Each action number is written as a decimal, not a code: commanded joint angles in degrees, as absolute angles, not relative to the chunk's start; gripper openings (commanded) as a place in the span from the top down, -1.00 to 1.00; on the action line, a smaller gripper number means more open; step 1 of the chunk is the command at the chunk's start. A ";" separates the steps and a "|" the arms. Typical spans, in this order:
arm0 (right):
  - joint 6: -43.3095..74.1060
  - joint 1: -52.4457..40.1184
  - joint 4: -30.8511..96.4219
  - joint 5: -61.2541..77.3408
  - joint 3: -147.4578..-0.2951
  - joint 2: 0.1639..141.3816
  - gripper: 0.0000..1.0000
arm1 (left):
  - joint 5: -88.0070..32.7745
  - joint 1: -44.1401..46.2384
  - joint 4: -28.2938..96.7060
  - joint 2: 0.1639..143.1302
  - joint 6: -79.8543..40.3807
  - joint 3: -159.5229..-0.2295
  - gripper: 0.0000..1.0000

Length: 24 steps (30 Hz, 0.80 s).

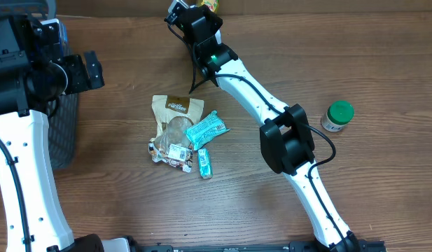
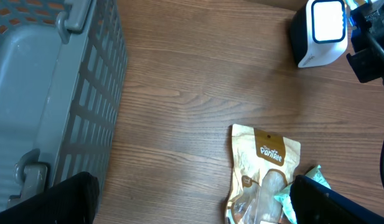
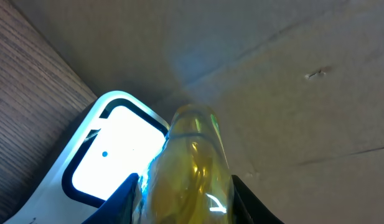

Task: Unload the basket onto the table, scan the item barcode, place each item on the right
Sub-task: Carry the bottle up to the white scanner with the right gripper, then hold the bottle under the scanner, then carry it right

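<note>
The left gripper (image 1: 86,72) is hanging beside the grey basket (image 2: 86,93) with its claw spread wide and nothing in it. It seems to be waiting and taking no part in this step.

Mid-table, a small heap of snacks is lying untouched: a tan pouch (image 1: 176,115) with a teal bar (image 1: 206,128) leaning across its corner, and a few smaller wrappers just beside them. A green-lidded jar (image 1: 337,115) is standing well apart on the right.

At the far edge the work is going on. The right gripper (image 3: 182,205) is pinching a shiny yellow packet (image 3: 192,162) between its fingers and holding it up just beside the scanner (image 3: 111,155), whose window is glowing white. So the item is already picked up, and I'd say it is being presented for the scan.

I can't make out a barcode on the packet from any view, so I can't tell whether it is facing the glass. The next move is probably opening the right gripper and letting go of the packet beside the scanner.
</note>
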State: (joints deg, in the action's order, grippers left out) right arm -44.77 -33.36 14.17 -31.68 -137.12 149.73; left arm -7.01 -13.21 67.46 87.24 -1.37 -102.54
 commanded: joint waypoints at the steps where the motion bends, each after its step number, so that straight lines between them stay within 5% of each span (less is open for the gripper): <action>1: -44.86 -32.80 13.21 -31.88 -137.88 148.97 0.45 | -6.90 -13.06 67.31 87.37 -1.72 -103.20 -0.99; 17: -38.57 -33.01 11.00 -37.06 -138.04 145.29 0.42 | -6.90 -13.06 67.31 87.37 -1.72 -103.18 -0.99; 24: -27.68 -32.77 24.18 -37.43 -138.04 134.15 0.42 | -6.87 -13.06 67.33 87.37 -1.72 -103.18 -0.99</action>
State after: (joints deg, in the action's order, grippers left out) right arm -35.38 -33.36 21.89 -35.35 -137.12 145.49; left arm -7.01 -13.21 67.48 87.24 -1.37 -102.54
